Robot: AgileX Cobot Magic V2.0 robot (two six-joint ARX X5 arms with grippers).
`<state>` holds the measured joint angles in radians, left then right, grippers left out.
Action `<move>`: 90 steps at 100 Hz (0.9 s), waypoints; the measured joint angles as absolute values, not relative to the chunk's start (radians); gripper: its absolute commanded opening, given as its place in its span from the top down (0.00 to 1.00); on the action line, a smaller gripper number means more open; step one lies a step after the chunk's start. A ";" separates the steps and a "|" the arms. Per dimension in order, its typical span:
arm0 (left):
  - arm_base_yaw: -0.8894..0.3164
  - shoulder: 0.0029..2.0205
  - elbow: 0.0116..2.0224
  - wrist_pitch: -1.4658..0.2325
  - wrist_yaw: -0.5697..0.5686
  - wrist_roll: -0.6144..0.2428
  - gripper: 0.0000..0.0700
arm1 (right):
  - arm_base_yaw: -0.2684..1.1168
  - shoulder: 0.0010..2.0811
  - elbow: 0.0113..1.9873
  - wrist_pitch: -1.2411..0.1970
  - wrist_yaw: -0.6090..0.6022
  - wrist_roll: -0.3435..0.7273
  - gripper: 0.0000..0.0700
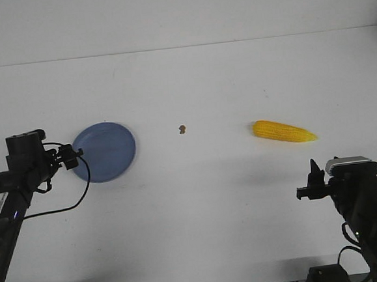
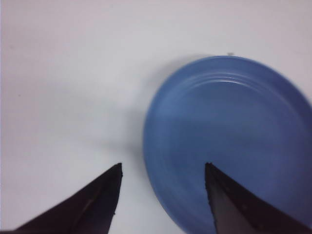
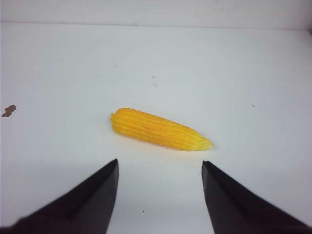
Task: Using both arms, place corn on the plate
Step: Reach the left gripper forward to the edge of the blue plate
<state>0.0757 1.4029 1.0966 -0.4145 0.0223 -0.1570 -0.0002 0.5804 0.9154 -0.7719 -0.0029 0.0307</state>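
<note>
The yellow corn (image 1: 284, 131) lies on the white table at the right, its pointed end toward the right. It also shows in the right wrist view (image 3: 160, 129), just beyond the tips of my right gripper (image 3: 160, 163), which is open and empty. In the front view the right gripper (image 1: 311, 182) is nearer to me than the corn. The blue-lavender plate (image 1: 106, 151) sits at the left and holds nothing. My left gripper (image 1: 73, 156) is open and empty at the plate's left rim. In the left wrist view the left gripper (image 2: 163, 165) has one fingertip over the plate (image 2: 229, 141).
A small brown speck (image 1: 182, 128) lies on the white table (image 1: 201, 218) between plate and corn; it also shows in the right wrist view (image 3: 9, 110). The table's far edge meets a pale wall. Black cables trail from the left arm.
</note>
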 measured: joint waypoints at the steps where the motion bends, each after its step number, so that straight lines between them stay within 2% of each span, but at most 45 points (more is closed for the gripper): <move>1: 0.078 1.411 1.098 -0.412 0.022 -0.157 0.50 | 0.000 0.580 0.915 -0.772 -0.003 0.031 0.48; 20: 0.117 1.536 1.101 -0.375 0.030 -0.161 0.50 | 0.000 0.580 0.915 -0.772 -0.003 0.031 0.48; 35: 0.138 1.604 1.101 -0.350 0.079 -0.173 0.50 | 0.000 0.580 0.915 -0.772 -0.003 0.031 0.48; 82: 0.138 1.678 1.101 -0.294 0.144 -0.198 0.49 | 0.000 0.580 0.915 -0.772 -0.003 0.031 0.48; 90: 0.138 1.695 1.102 -0.291 0.157 -0.202 0.45 | 0.000 0.580 0.915 -0.772 -0.003 0.031 0.48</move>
<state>0.1375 1.6955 1.1015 -0.2909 0.1566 -0.2024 -0.0002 0.5804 0.9154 -0.7719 -0.0029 0.0307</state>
